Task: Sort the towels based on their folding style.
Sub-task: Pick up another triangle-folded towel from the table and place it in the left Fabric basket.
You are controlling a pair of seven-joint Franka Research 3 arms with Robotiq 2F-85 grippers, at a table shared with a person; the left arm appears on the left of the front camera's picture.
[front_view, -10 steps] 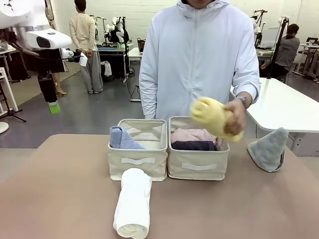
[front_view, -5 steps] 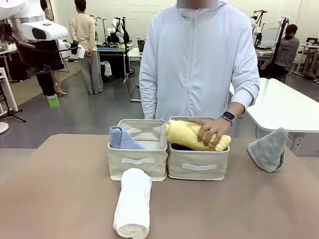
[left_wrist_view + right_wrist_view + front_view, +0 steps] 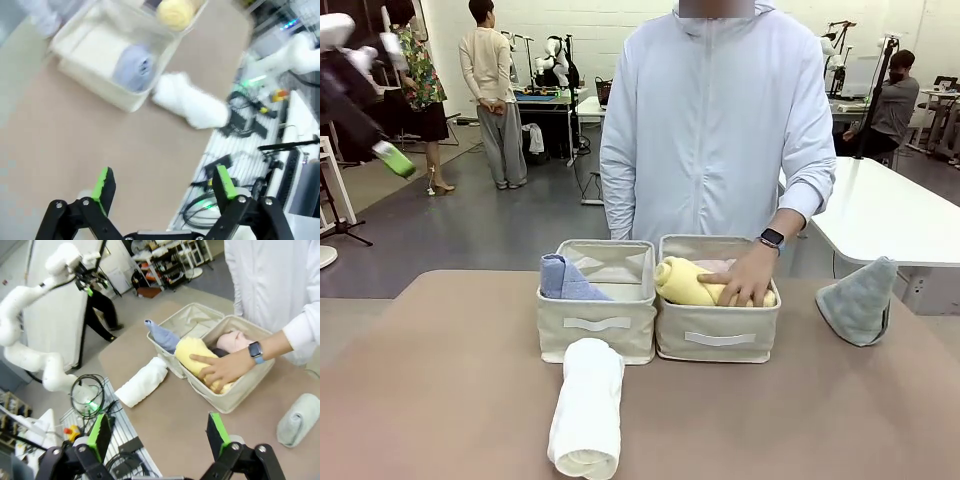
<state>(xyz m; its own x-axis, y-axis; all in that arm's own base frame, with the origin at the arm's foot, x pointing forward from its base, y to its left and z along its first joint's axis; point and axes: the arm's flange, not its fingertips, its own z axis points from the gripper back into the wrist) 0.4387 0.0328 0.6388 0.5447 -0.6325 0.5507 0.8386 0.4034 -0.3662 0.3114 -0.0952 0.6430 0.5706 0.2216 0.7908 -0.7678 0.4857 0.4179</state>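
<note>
End effectors both wide, empty: left end effector (image 3: pixel 164 180), right end effector (image 3: pixel 159 427), above bench (image 3: pixel 440 380). Left bin (image 3: pixel 595 300): light blue cone towel (image 3: pixel 565 278). Right bin (image 3: pixel 718 335): yellow roll (image 3: pixel 685 283) under person's hand (image 3: pixel 745 285), pink towel (image 3: pixel 720 266) behind. White terry roll (image 3: pixel 586 405) on bench at left bin's front. Grey-green cone (image 3: pixel 860 300) on bench right of the bins.

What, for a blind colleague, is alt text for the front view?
A person's hand rests on a yellow rolled towel in the right bin; the left bin holds a light blue towel. A white rolled towel lies on the table before the bins, a grey-green cone towel at right.
</note>
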